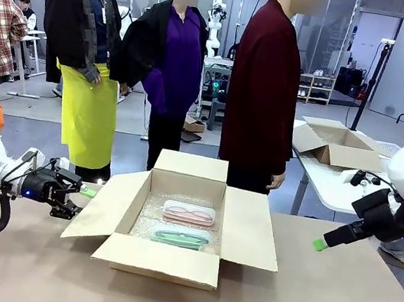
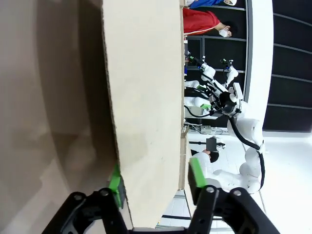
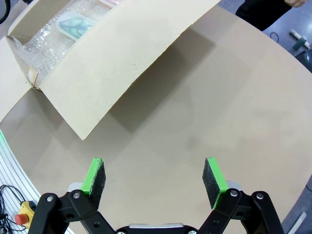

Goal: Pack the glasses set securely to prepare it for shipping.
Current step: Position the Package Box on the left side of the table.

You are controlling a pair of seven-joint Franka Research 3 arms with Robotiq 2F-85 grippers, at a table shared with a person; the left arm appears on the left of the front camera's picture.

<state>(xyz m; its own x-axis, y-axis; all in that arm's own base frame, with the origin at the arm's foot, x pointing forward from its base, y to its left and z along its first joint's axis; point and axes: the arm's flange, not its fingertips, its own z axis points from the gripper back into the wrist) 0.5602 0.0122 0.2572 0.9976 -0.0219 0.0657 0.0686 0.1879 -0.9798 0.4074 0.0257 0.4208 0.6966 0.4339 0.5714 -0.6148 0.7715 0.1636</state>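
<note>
Cardboard box (image 1: pixel 168 258) flap-closing time: left end effector (image 2: pixel 153 183) straddles the left flap (image 2: pixel 141 97), not visibly pinching; right end effector (image 3: pixel 153 180) spread. Fold next.

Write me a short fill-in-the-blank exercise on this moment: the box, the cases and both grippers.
1. The pink case and the mint green case both lie inside the cardboard ____.
2. The cases rest on a layer of clear ____ wrap.
3. The left gripper has its pads on either side of one of the box's ____.
4. The right gripper hangs over the bare table, open and holding ____.

Missing words: box; bubble; flaps; nothing
</note>
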